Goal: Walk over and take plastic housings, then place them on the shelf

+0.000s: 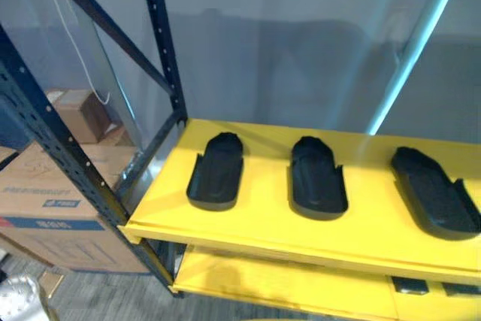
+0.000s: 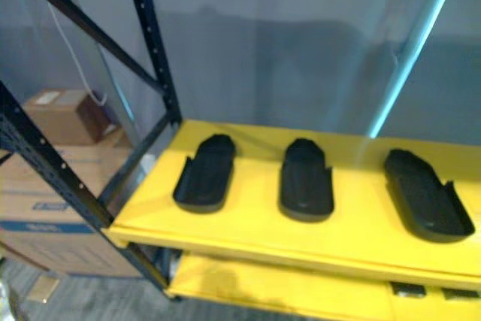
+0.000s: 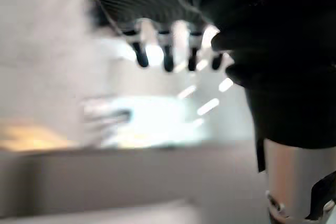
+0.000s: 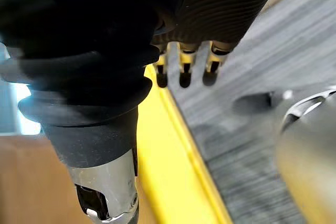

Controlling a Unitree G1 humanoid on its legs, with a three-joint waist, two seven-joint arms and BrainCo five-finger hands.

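left hand slack, empty | right hand slack, empty | yellow shelf: three black housings side by side, apart

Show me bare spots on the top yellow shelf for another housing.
On the top shelf, the front strip, the left end beside the left housing and the gaps either side of the middle housing are bare. The right end is crowded by the right housing.

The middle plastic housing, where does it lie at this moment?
In the left eye view the middle plastic housing lies on the upper yellow shelf, between the left housing and the right housing, touching neither.
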